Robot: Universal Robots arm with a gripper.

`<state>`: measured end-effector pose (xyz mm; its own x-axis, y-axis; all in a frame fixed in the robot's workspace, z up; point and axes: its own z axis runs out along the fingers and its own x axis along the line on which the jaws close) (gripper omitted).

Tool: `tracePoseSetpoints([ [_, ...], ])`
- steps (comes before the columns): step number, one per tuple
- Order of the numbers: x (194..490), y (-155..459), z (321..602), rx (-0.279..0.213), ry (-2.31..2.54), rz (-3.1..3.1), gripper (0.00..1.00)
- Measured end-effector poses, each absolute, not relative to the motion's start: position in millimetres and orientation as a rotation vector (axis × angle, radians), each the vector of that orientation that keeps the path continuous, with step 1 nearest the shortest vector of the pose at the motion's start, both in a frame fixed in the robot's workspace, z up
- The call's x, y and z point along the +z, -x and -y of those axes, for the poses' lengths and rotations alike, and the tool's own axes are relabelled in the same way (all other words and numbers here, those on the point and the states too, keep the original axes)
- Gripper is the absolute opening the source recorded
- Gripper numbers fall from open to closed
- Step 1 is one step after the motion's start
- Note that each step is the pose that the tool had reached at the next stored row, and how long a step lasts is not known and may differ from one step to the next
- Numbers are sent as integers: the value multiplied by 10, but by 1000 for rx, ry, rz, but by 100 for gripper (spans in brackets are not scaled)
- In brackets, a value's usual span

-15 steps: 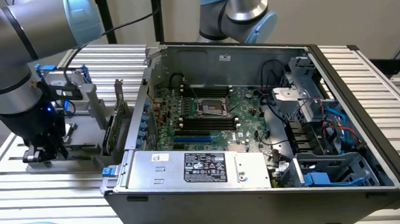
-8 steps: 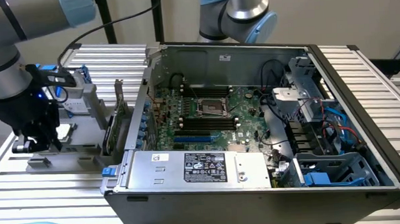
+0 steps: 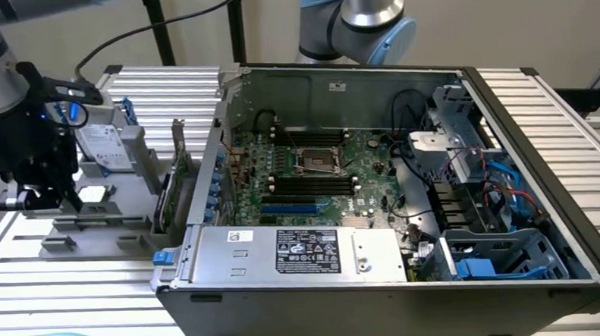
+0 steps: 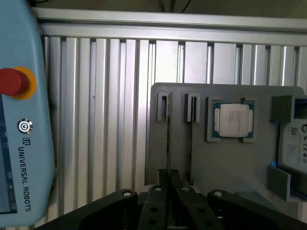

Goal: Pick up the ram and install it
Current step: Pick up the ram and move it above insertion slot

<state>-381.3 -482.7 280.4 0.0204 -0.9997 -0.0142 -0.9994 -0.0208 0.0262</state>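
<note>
Wrist view: tool (image 4: 169,178) pinched shut on ram (image 4: 169,139) lifted out of slot of holder (image 4: 230,163); pendant (image 4: 29,72) reads UNIVERSAL ROBOTS.

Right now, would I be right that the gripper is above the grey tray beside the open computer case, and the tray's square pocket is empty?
Not quite: the square pocket is not empty; it holds a silver processor, as the wrist view shows. The gripper is indeed above the grey tray beside the open computer case.

Silver-grey arm (image 3: 366,6) w/ lt-blue joint caps (image 3: 394,41), blk pincer (image 3: 46,196), blk cable (image 3: 122,35).
</note>
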Motion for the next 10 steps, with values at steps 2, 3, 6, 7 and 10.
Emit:
tracePoseSetpoints([
  [2,2897,3798,4825,-45,-2238,2192,14],
  [3,2942,3788,4822,-45,-2237,2192,14],
  [6,3078,3744,4815,-45,-2238,2192,14],
  [7,3123,3727,4812,-45,-2238,2192,14],
  [10,3258,3660,4803,-45,-2237,2192,14],
])
